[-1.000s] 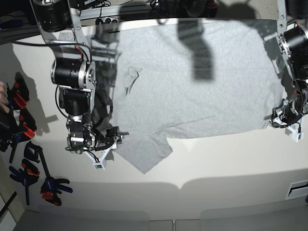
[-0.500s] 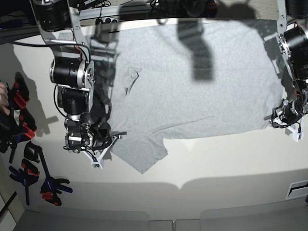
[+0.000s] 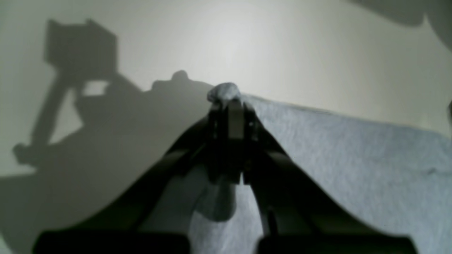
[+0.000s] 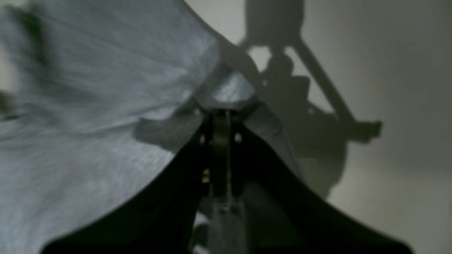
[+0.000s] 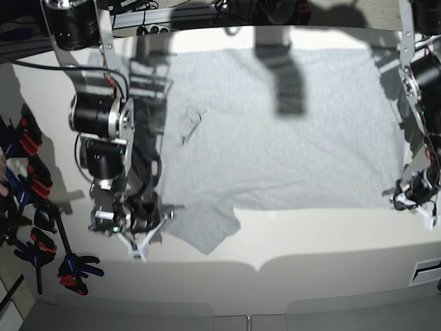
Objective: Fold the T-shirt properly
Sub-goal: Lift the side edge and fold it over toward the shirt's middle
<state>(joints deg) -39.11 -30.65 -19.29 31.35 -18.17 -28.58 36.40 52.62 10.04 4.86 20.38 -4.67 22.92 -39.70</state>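
Both grippers pinch the near edge of the T-shirt (image 5: 275, 131).
Left gripper (image 3: 229, 106) and right gripper (image 4: 220, 113) are clamped on soft, light, floppy cloth; corners look like the best holds.

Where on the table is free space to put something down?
The bare table strip between the T-shirt hem and the near edge is free. The side with the clamps is crowded; the T-shirt covers the middle.
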